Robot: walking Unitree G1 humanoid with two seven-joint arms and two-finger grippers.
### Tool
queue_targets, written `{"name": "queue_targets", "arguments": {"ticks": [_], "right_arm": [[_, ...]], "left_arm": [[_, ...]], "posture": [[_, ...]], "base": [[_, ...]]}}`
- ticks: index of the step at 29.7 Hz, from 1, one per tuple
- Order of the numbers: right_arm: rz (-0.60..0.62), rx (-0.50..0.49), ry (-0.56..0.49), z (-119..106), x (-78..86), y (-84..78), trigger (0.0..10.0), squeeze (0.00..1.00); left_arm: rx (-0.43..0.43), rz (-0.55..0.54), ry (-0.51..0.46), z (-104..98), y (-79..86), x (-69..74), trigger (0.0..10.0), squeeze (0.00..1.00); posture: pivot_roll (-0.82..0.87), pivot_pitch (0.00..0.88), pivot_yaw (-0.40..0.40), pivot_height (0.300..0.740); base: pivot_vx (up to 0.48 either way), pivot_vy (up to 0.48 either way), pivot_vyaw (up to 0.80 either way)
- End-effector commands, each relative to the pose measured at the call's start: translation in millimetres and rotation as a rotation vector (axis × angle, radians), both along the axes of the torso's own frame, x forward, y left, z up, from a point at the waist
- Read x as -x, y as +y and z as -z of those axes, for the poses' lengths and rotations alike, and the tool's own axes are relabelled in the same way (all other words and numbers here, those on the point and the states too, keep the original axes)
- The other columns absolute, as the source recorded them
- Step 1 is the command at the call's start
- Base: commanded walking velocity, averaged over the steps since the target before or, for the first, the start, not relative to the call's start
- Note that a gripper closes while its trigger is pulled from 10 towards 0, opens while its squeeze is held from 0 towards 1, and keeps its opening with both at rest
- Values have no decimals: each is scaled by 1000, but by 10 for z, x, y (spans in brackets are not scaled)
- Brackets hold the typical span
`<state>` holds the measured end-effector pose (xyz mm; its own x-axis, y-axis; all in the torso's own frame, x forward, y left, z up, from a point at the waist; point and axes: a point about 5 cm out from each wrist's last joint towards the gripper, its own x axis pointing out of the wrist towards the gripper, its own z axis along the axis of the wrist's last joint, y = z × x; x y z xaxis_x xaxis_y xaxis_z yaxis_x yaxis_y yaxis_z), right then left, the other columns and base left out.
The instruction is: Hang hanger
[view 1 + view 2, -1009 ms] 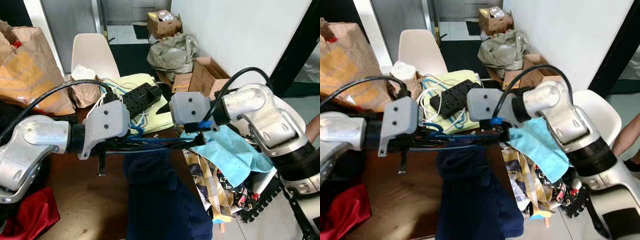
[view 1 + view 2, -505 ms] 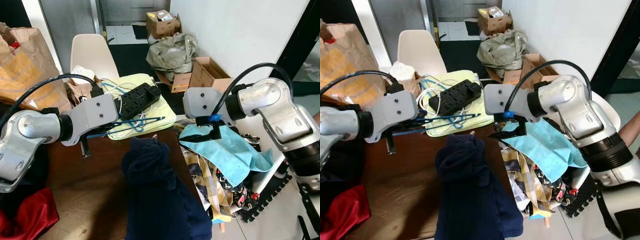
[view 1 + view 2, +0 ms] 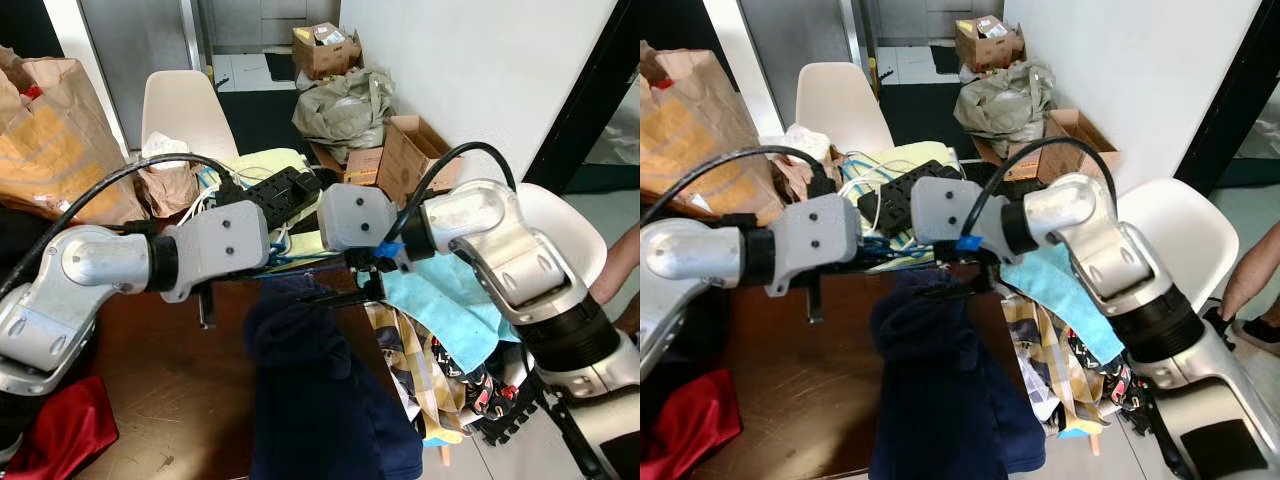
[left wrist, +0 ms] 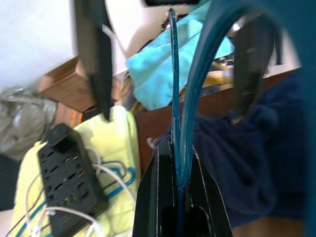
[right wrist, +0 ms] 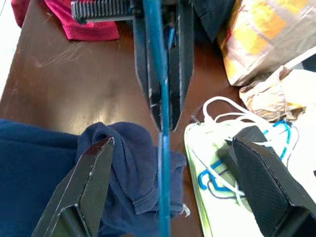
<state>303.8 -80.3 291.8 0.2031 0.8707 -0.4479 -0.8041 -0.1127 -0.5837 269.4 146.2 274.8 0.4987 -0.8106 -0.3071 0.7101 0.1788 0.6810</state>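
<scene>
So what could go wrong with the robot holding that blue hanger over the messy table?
The left pincer pinches only the thin wires of the blue hanger, so it might twist or slip out. The right pincer is open around the hanger, not gripping, so it gives little help. The hanger could also snag the navy garment or the white cables underneath.

Blue hanger (image 4: pixel 176 118) pinched between closed black jaws, above navy garment (image 4: pixel 256 163).

Black power strip (image 3: pixel 283 192), paper bag (image 3: pixel 50 140), white chair (image 3: pixel 183 105)
</scene>
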Motion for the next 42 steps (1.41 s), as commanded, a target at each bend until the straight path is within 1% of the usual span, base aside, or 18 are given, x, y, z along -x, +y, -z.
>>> {"name": "queue_targets", "arguments": {"ticks": [1, 7, 8, 9, 14, 16, 17, 18, 19, 20, 22, 24, 28, 36, 37, 38, 39, 42], "right_arm": [[-2, -25, 1, -34, 3, 8, 10000, 0], [1, 6, 1, 9, 23, -1, 10000, 0], [-4, 21, 8, 37, 39, -5, 2549, 0], [-6, 36, 10, 61, 49, -10, 0, 0], [-6, 58, 7, 95, 55, -15, 0, 0], [5, 83, -7, 137, 42, -16, 0, 0], [5, 83, -7, 137, 42, -16, 0, 0], [12, 92, -13, 158, 33, -12, 0, 0], [12, 92, -13, 158, 33, -12, 0, 0], [21, 102, -20, 177, 21, -10, 0, 0], [21, 102, -20, 177, 21, -10, 0, 0], [29, 112, -29, 199, 12, -2, 0, 0], [29, 113, -31, 204, 14, 4, 0, 0], [34, 154, -38, 278, 10, -9, 0, 0], [37, 158, -41, 284, 5, -12, 0, 0], [37, 158, -41, 284, 5, -12, 0, 0], [38, 160, -44, 286, 1, -12, 0, 0], [38, 156, -45, 284, -1, -9, 0, 0]], "left_arm": [[-11, 25, 16, 28, -10, 33, 10000, 0], [-11, 5, -1, 22, 16, 4, 10000, 0], [-9, 1, -10, 11, 22, -3, 10000, 0], [-3, 1, -17, -4, 21, -6, 10000, 0], [7, 10, -25, -29, 12, -2, 10000, 0], [38, 47, -29, -73, -34, 30, 10000, 0], [38, 47, -29, -73, -34, 30, 10000, 0], [62, 75, -28, -103, -76, 58, 10000, 0], [62, 75, -28, -103, -76, 58, 10000, 0], [84, 102, -29, -136, -119, 87, 10000, 0], [84, 102, -29, -136, -119, 87, 10000, 0], [117, 141, -28, -185, -178, 132, 10000, 0], [124, 149, -31, -197, -189, 140, 10000, 0], [145, 155, -49, -241, -205, 139, 10000, 0], [146, 154, -40, -244, -199, 141, 10000, 224], [146, 154, -40, -244, -199, 141, 10000, 224], [142, 153, -22, -236, -187, 147, 10000, 1000], [136, 145, -12, -229, -170, 150, 10000, 1000]], "posture": [[38, 43, -6, 740], [37, 45, -5, 740], [37, 46, -4, 740], [37, 46, -4, 740], [38, 46, -2, 740], [37, 46, -1, 740], [37, 46, -1, 740], [38, 46, -2, 740], [38, 46, -2, 740], [39, 47, -2, 740], [39, 47, -2, 740], [40, 47, -2, 740], [39, 47, -2, 740], [37, 47, -7, 740], [37, 47, -9, 740], [37, 47, -9, 740], [38, 46, -11, 740], [38, 47, -10, 740]], "base": [[0, 0, 0], [0, 0, 0], [0, 0, 0], [0, 0, 0], [0, 0, 0], [0, 0, 0], [0, 0, 0], [0, 0, 0], [0, 0, 0], [0, 0, 0], [0, 0, 0], [0, 0, 0], [0, 0, 0], [0, 0, 0], [0, 0, 0], [0, 0, 0], [0, 0, 0], [0, 0, 0]]}}
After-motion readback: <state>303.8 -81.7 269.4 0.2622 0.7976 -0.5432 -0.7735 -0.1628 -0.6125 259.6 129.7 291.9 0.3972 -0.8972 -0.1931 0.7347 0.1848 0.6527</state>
